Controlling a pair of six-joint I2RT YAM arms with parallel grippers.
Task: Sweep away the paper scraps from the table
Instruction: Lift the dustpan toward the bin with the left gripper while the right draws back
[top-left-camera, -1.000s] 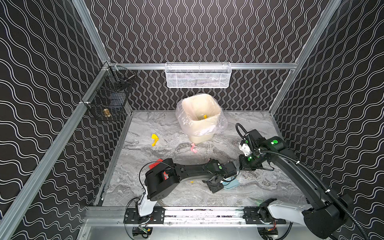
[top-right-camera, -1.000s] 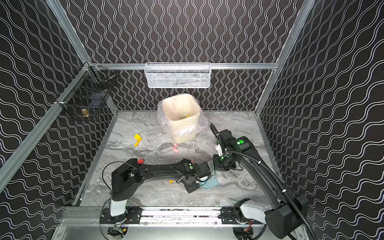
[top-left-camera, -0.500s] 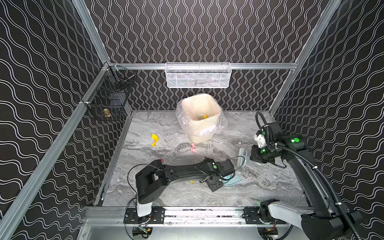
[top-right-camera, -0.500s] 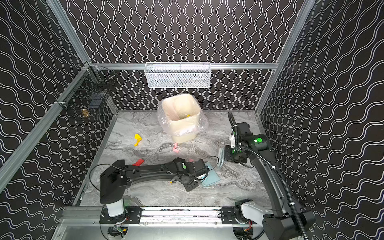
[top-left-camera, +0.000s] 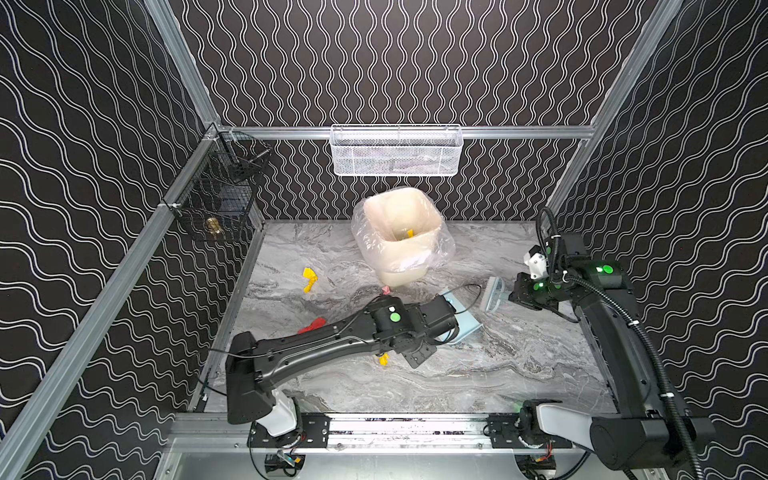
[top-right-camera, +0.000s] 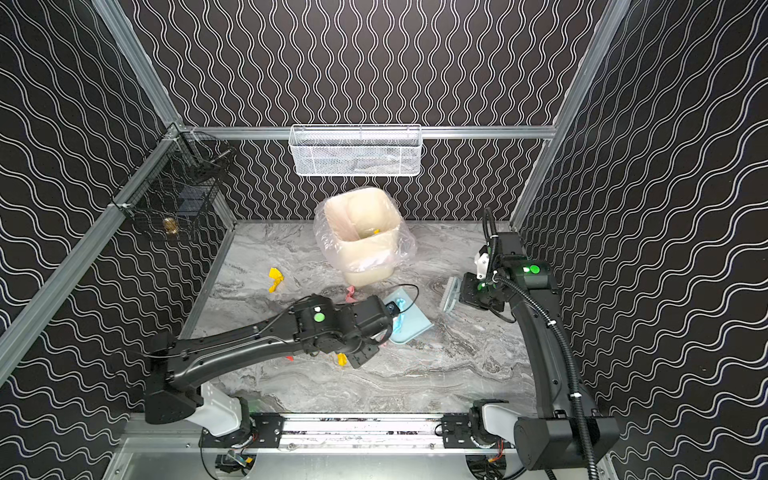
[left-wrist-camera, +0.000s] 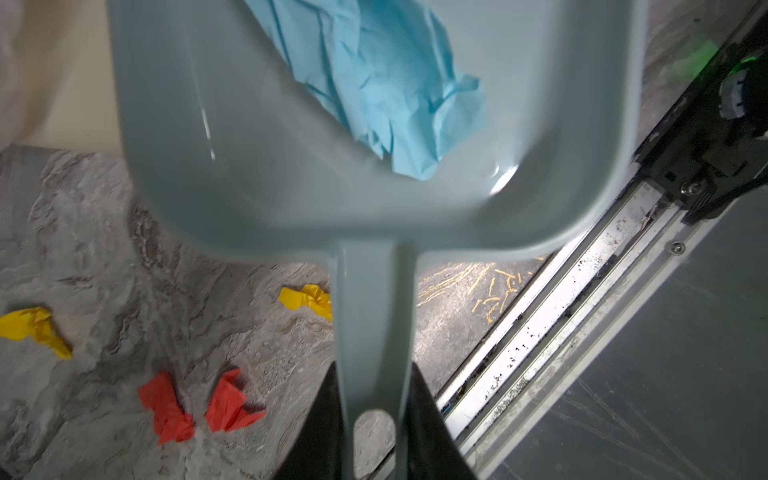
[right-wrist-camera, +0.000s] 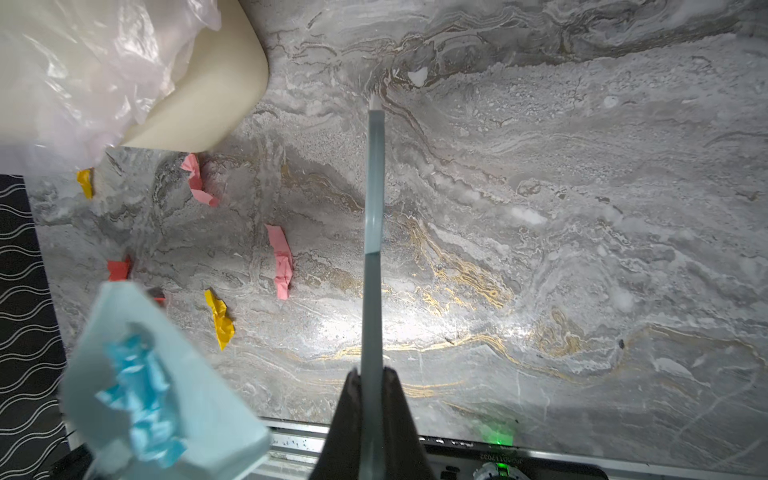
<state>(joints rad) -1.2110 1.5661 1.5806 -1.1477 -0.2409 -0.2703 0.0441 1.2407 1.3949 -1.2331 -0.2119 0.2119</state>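
Across the table (top-left-camera: 519, 374), middle to left, lie the paper scraps (top-left-camera: 309, 279); one blue rides the dustpan (top-left-camera: 467, 328)
My left gripper (left-wrist-camera: 374, 399) clamps its handle, right gripper (right-wrist-camera: 371, 386) the brush (right-wrist-camera: 374, 187); feather-light crumples, I'd sweep, never pinch

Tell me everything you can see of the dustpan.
The dustpan is pale blue glossy plastic: a shallow tray with rounded corners and raised walls, plus a flat straight handle with a hanging hole at its end. The left gripper is shut on that handle. One crumpled light blue paper scrap lies inside. In a top view it is near the middle of the table, seemingly lifted off it.
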